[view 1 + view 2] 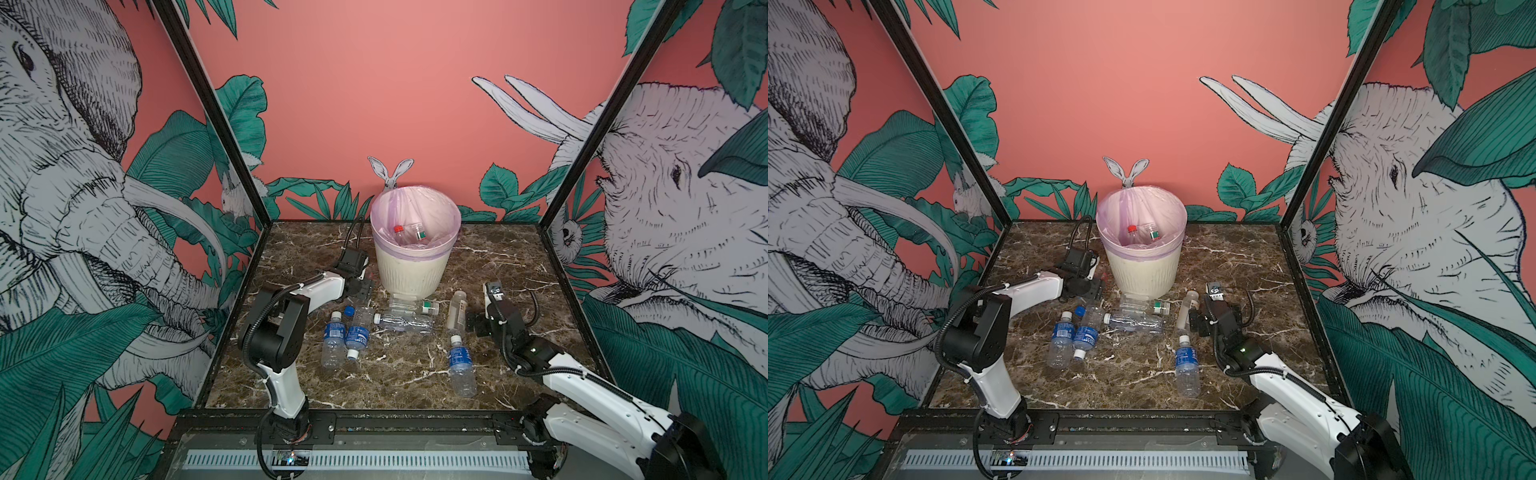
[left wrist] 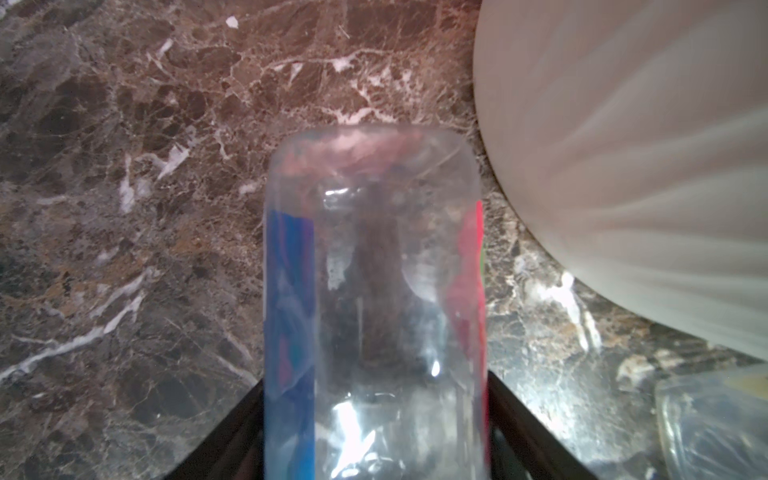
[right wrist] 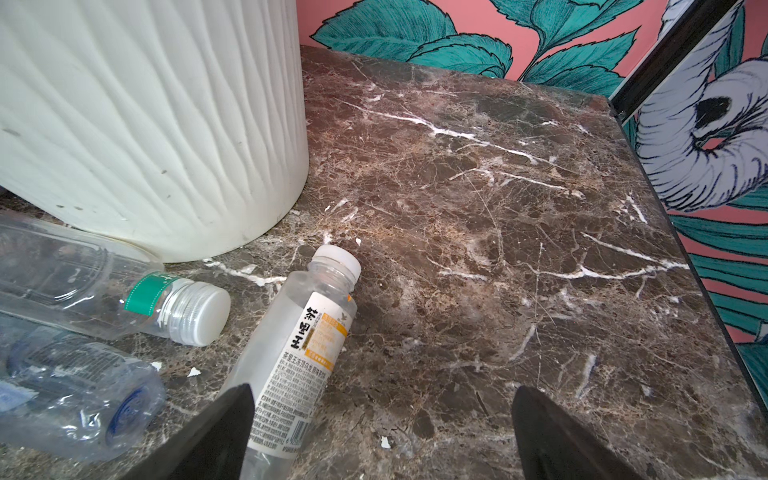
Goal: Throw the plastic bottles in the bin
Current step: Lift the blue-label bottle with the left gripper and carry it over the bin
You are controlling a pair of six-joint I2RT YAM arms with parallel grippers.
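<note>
The bin [image 1: 413, 270] stands upright at the back middle of the desk [image 1: 399, 386], its lilac liner [image 1: 384, 208] folded over the rim. Inside it I see a red-capped bottle [image 1: 399, 229] and a green-and-white-labelled bottle [image 1: 420, 235].

The left fingers [image 2: 224, 449] are low, just beside the bin's foot, and they are closing on a clear bottle with a blue and red label [image 2: 374, 257]. In the left wrist view a finger stands on each side of it, with the bin's ribbed wall close by.

The right fingers [image 3: 557, 436] stand wide apart and hold nothing, raised over the desk to the right of the pile. The white-and-yellow-labelled bottle [image 3: 299, 353] lies on the desk by one of them, its white cap toward the bin.

The other plastic bottles lie on their sides in front of the bin:
- a long clear bottle [image 1: 403, 323]
- a green-banded bottle [image 1: 411, 307] against the bin's foot
- two blue-labelled bottles [image 1: 333, 338] side by side near the left arm
- a third blue-labelled bottle [image 1: 461, 365] alone, nearer the front edge
</note>
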